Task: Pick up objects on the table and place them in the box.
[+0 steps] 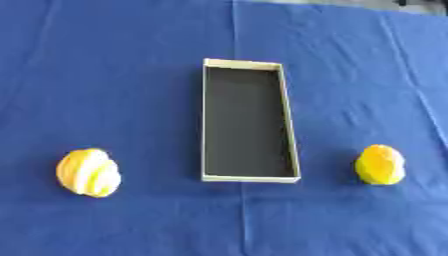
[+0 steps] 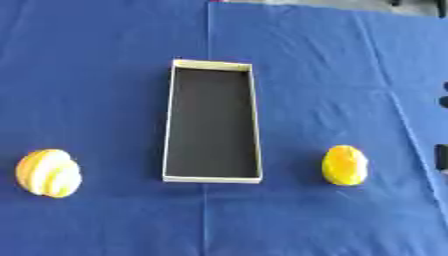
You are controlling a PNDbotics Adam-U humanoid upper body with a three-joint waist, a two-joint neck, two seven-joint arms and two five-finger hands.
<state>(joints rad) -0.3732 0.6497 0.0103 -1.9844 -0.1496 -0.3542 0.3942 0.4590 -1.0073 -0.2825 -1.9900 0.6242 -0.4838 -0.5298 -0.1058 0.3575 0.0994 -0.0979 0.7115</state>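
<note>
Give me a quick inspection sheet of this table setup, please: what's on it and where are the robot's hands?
Surface: blue cloth, creased, covering the table.
Job's things: long open box with pale rim and dark inside, holding nothing, at centre; yellow croissant-shaped bread roll with pale stripes to its left; plain yellow fruit to its right; both lie apart from the box.
Clutter: nothing seen.
Hands: nothing seen.
Cables: nothing seen.
Surroundings: dark shapes at the right edge of the right eye view, unidentifiable.

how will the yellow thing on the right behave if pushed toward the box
The plain yellow object looks rounded and egg-shaped, so it will probably roll or wobble rather than slide. The wrinkled blue cloth may slow it. The box rim would likely stop it.
</note>
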